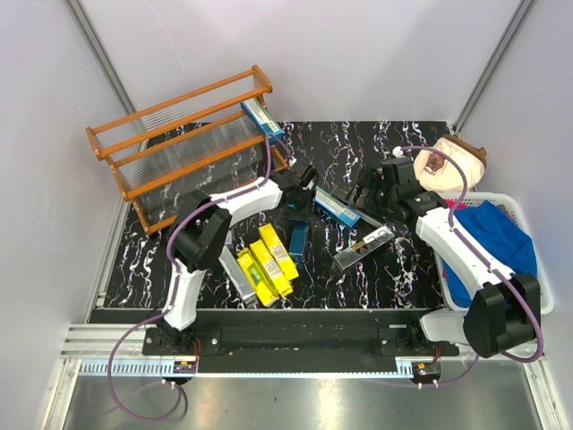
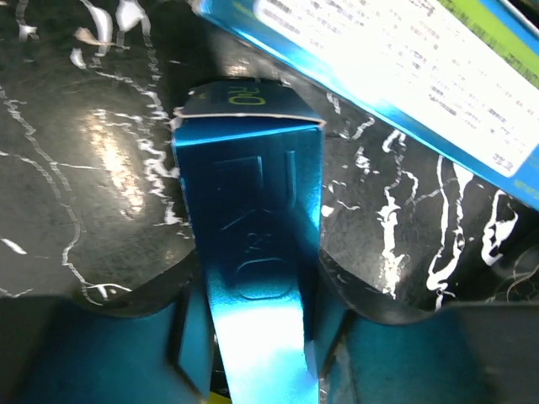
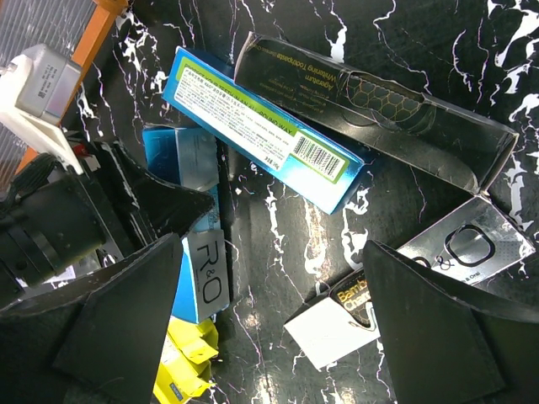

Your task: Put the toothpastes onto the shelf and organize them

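Note:
My left gripper [image 1: 301,201] [image 2: 253,295] is shut on one end of a blue toothpaste carton [image 2: 248,194] [image 1: 299,238] that rests on the black marble table. A second blue carton [image 1: 337,208] [image 3: 261,126] lies just beyond it. Several yellow cartons [image 1: 267,260] and a silver-grey one [image 1: 238,276] lie to the near left. A black carton [image 3: 379,93] and a black-and-white one [image 3: 396,295] [image 1: 363,246] sit to the right. My right gripper [image 1: 369,193] [image 3: 278,295] hovers open over the cartons, holding nothing. The wooden shelf [image 1: 179,148] stands at the far left with one blue-teal carton [image 1: 262,116] on its right end.
A white basket [image 1: 530,269] holding a blue cloth [image 1: 488,235] sits at the right table edge, with a beige and brown soft object [image 1: 452,161] behind it. Grey walls close in the back and both sides.

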Controlling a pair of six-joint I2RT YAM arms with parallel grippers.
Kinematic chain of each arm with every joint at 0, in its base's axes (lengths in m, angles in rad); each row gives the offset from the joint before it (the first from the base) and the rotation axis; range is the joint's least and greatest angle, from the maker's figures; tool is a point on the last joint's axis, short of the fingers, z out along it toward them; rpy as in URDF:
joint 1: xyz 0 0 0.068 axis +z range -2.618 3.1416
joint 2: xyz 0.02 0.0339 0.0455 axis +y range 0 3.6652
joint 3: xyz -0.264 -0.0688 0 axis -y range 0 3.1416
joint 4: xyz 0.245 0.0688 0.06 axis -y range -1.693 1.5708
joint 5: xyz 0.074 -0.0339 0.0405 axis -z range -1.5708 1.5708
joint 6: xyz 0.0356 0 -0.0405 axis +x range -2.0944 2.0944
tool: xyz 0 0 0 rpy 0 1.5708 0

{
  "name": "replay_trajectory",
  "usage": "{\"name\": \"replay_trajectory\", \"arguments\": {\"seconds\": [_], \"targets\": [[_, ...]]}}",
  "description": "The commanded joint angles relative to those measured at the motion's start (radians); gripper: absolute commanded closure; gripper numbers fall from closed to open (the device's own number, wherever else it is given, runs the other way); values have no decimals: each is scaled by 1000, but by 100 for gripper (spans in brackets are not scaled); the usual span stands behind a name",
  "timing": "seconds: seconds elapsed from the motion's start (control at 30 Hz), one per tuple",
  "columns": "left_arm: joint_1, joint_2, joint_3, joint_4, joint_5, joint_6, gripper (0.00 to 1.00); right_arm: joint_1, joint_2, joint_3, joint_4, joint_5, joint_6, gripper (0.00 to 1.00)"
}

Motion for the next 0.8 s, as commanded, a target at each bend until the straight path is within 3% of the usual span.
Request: {"name": "replay_trajectory", "arguments": {"seconds": [0.0, 0.27, 0.47, 0.6, 0.77], "targets": [[-6, -42, 40, 4, 7, 30, 64, -2, 6, 43, -1, -29, 6, 3], [-1, -193, 88, 6, -4, 76, 65, 0, 4, 97, 0, -51, -10, 3], [39, -353, 112, 28, 14, 85, 67, 0, 44, 233, 22, -109, -51, 3], [138, -474, 84, 85, 80, 73, 67, 1, 48, 317, 98, -183, -54, 4], [292, -675, -53, 312, 234, -31, 66, 36, 62, 361, 223, -320, -8, 4]]}}
